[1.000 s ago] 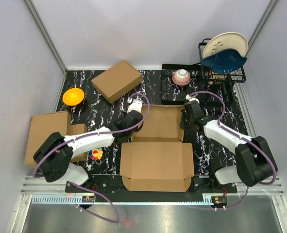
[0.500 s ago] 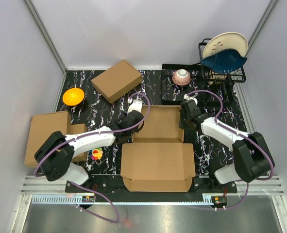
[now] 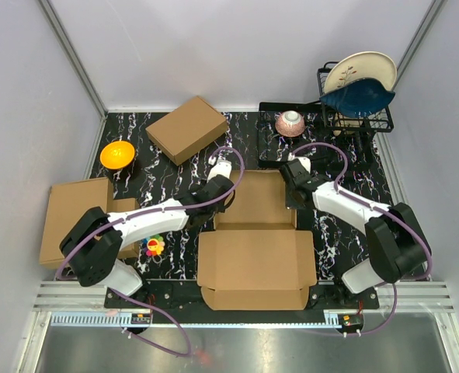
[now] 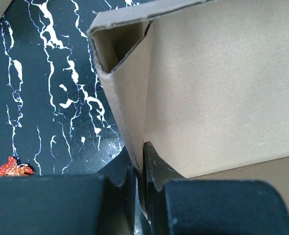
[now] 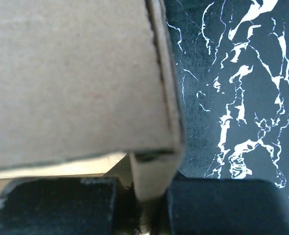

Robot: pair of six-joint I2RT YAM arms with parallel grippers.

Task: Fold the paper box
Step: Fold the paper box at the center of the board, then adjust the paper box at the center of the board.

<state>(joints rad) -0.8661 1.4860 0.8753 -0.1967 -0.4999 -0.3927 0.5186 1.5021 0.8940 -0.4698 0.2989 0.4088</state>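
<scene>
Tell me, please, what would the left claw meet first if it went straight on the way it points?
The left claw pinches the side wall of the box; straight on, it would likely run along that wall into the folded corner.

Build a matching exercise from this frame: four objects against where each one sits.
Things:
1. round orange bowl
2. compact plain brown cardboard box
3. dark blue dish
4. large brown corrugated die-cut paper box

Places:
A. in the black wire rack, far right
B. centre, reaching the near edge
C. far-left corner of the black marbled table
D. far edge, left of centre

Pairs: 1-C; 2-D; 3-A; 4-B
</scene>
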